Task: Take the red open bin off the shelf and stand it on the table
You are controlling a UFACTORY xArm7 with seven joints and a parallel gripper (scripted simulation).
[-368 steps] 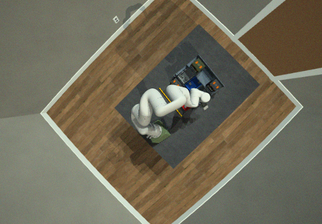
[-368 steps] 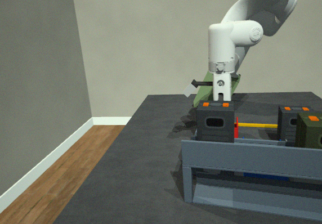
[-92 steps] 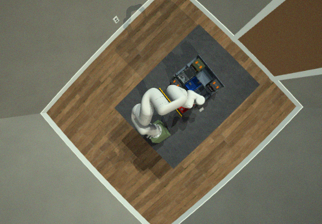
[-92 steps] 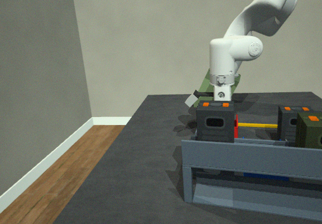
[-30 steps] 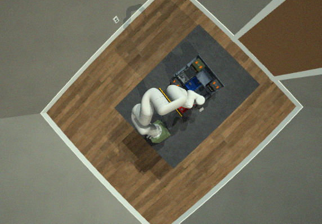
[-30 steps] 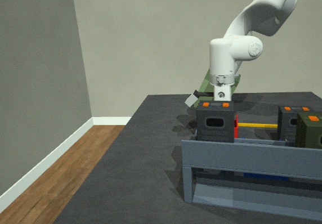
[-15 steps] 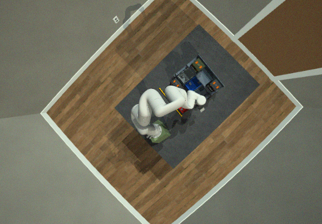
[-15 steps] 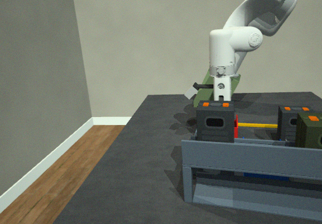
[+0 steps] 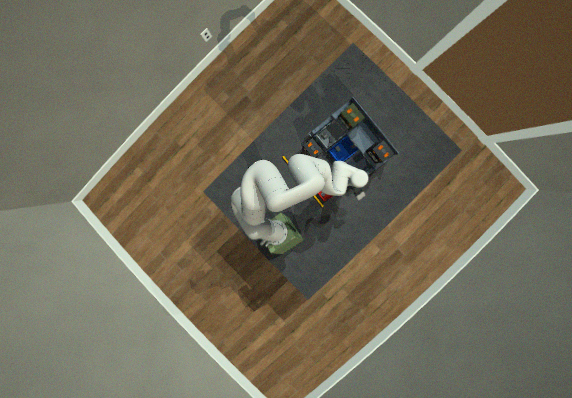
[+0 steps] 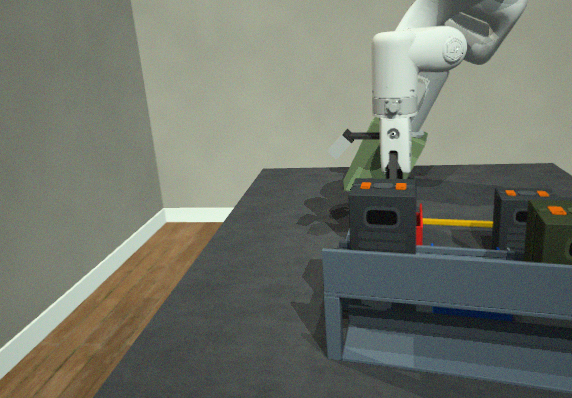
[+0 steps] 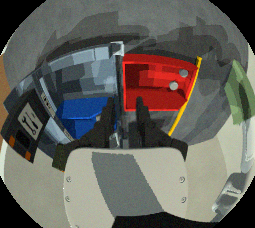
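Note:
The red open bin point(image 11: 158, 84) lies below my gripper in the wrist view, beside the shelf's edge, with two small grey parts point(image 11: 178, 79) in it. Only a sliver of it shows in the exterior view point(image 10: 419, 224), behind a dark box, and in the top view point(image 9: 325, 197), under the arm. My gripper point(image 11: 125, 104) points straight down above the bin's left wall. Its fingers stand partly apart with nothing between them. In the exterior view the gripper point(image 10: 394, 171) hangs just above the dark box point(image 10: 382, 215). I cannot tell what the bin rests on.
The grey shelf point(image 10: 450, 285) holds a blue bin point(image 11: 81, 114), dark boxes with orange tabs point(image 10: 515, 217) and an olive box point(image 10: 550, 230). A yellow bar point(image 10: 457, 222) runs beside the red bin. The green robot base point(image 10: 382, 155) stands behind.

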